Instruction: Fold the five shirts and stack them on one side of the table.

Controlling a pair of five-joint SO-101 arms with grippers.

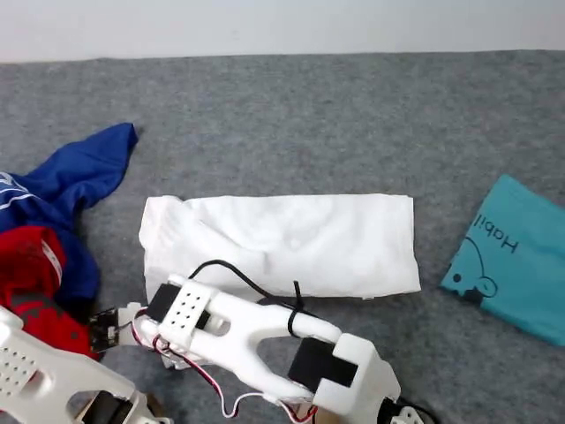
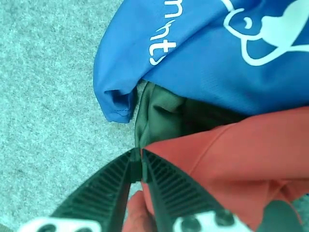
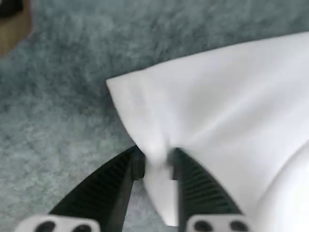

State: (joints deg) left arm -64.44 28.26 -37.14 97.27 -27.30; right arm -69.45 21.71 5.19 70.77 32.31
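Closest in, the right gripper [image 3: 157, 158] has its ribbed black fingers closing around a fold at the edge of the flat white cloth shirt [image 3: 231, 96]. A narrow tongue of the fabric hangs down between them. From above, the right arm [image 1: 256, 340] reaches across the near edge of the table, and its wrist covers the shirt's near-left corner, so the gripper itself is hidden there.

The left gripper [image 2: 140, 157] has its fingers pressed together at the tips, right where a crumpled dark green shirt [image 2: 159, 113] narrows to a point. Whether any cloth is caught between them is hard to tell. A rumpled red shirt [image 2: 231, 159] lies against one finger, and a loose blue shirt with white print [image 2: 203, 63] overlaps the green one beyond it. The left arm [image 1: 35, 375] is cut off at the near-left corner of the high view.

Farther out, the white cloth shirt [image 1: 282, 243] lies folded into a long rectangle mid-table on the grey felt-like table cover [image 1: 309, 115]. The red shirt [image 1: 31, 265] and blue shirt [image 1: 79, 177] are heaped at the left edge, partly cut off. A folded teal shirt with dark print [image 1: 516, 261] sits well apart at the right edge, also cropped.
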